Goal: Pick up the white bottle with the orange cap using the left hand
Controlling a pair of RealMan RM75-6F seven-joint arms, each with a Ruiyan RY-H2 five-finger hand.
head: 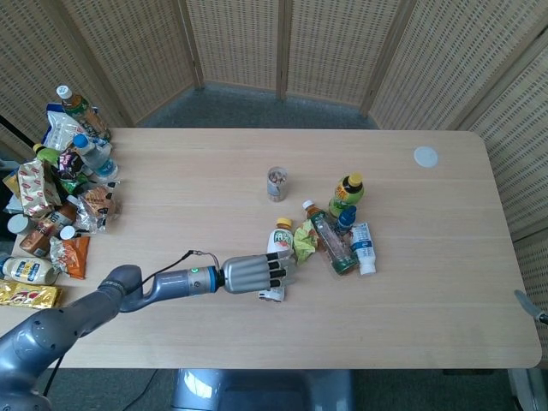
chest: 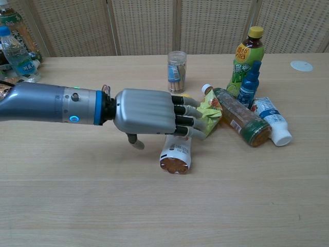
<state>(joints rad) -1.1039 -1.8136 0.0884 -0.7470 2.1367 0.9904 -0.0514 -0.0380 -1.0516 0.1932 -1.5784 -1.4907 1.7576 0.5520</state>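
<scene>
Reaching across the wooden table [chest: 77,206] from the left, the left hand [chest: 149,111] is spread palm down over a white bottle with an orange cap [chest: 176,150], which lies on its side near the table's middle. Its fingers [chest: 189,121] stretch across the bottle's upper half and hide the cap in the chest view; whether they press the bottle cannot be told, and the thumb [chest: 134,141] hangs apart, so nothing is gripped. Just beyond the fingertips lies a yellow-green snack packet [chest: 211,110], then a brown bottle [chest: 239,118] on its side, a blue bottle [chest: 248,84], a green bottle [chest: 248,57] standing upright and a small clear jar [chest: 176,71]. A heap of snacks [head: 60,205] crowds the table's left edge.
</scene>
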